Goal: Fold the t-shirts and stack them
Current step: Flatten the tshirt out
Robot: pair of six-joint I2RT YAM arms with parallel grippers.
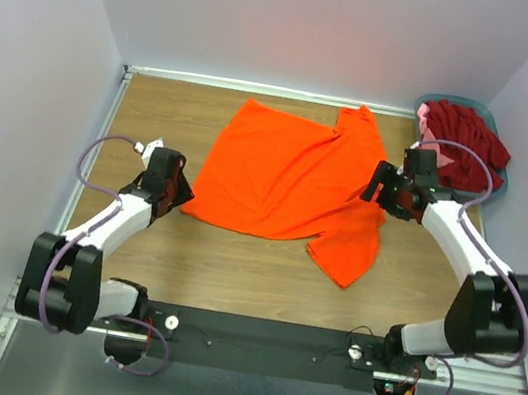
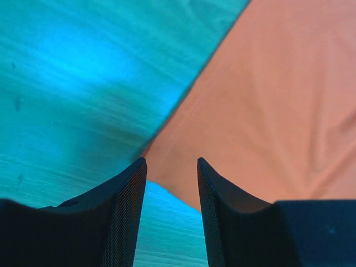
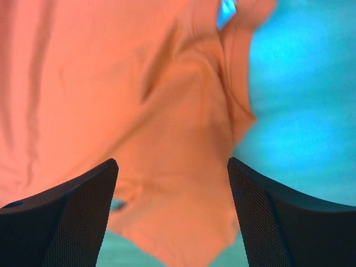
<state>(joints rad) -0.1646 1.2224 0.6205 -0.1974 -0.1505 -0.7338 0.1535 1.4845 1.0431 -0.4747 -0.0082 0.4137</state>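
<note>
Hovering with left end effector (image 2: 171,162) narrowly parted, empty, at corner of orange t-shirt (image 1: 288,176) spread on counter (image 1: 134,247); with right end effector (image 3: 172,164) wide, empty, over its right side. Beyond, dark red t-shirts (image 1: 466,140) heaped in basket (image 1: 503,183).

Bright even light, soft shadows, top view sharp, wrist views blurred, table (image 2: 67,67) cyan-tinted, orange t-shirt (image 3: 111,83) paled.
</note>
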